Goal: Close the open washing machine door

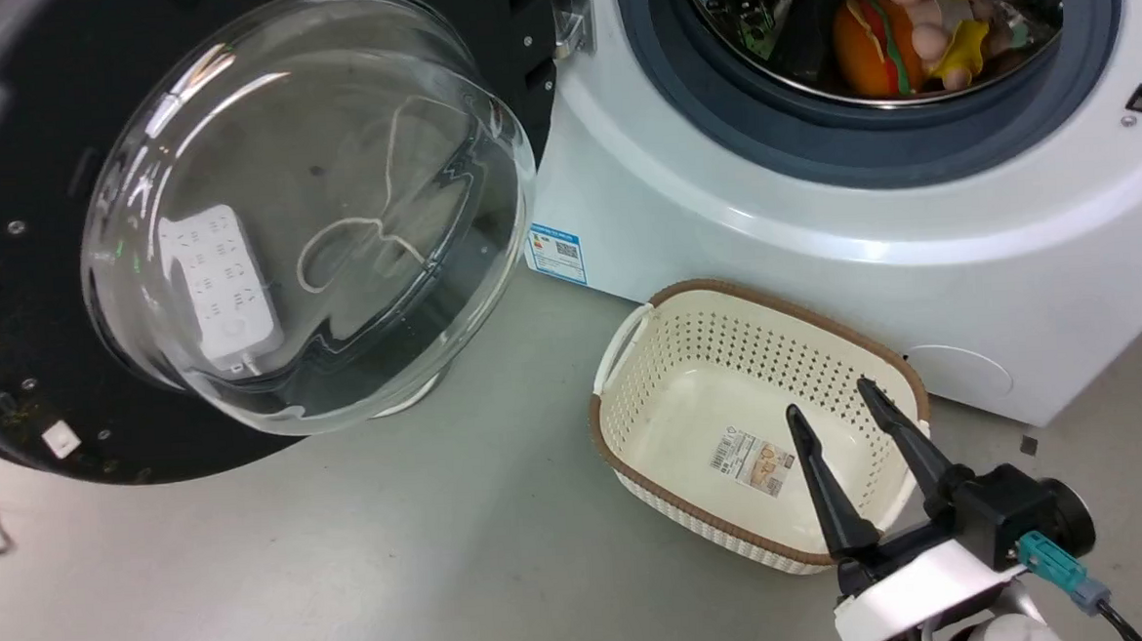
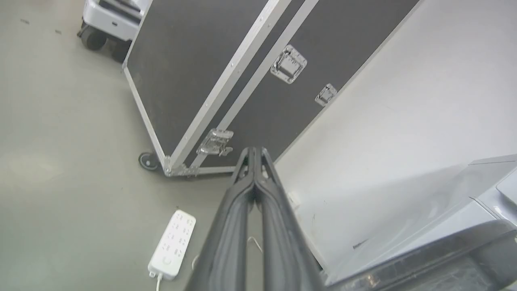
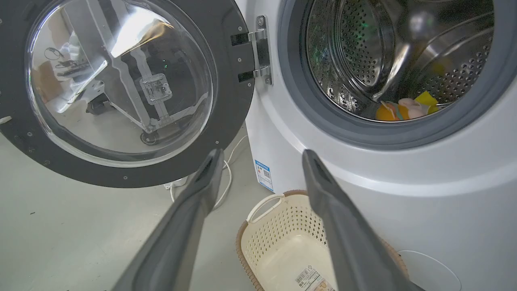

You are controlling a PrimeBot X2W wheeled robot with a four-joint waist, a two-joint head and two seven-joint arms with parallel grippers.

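The washing machine door (image 1: 7, 370) stands swung wide open at the left, its black rim around a bulging clear glass bowl (image 1: 311, 207). A metal hinge (image 1: 570, 27) ties it to the white machine front. The right wrist view shows the door (image 3: 121, 81) and hinge (image 3: 260, 48) head-on. My right gripper (image 1: 829, 397) is open low at the right, over the basket, well apart from the door; its fingers (image 3: 261, 155) frame the machine's front. My left gripper (image 2: 253, 150) is shut on nothing, pointing roughly level toward a black case. A dark curved edge (image 2: 464, 258) beside it looks like the door's rim.
Soft toys (image 1: 908, 29) lie in the steel drum inside the grey rubber ring (image 1: 816, 142). A cream perforated basket (image 1: 621, 342) sits on the floor before the machine. A white power strip (image 2: 171, 244) and its cord lie behind the door, near a wheeled black flight case (image 2: 194, 60).
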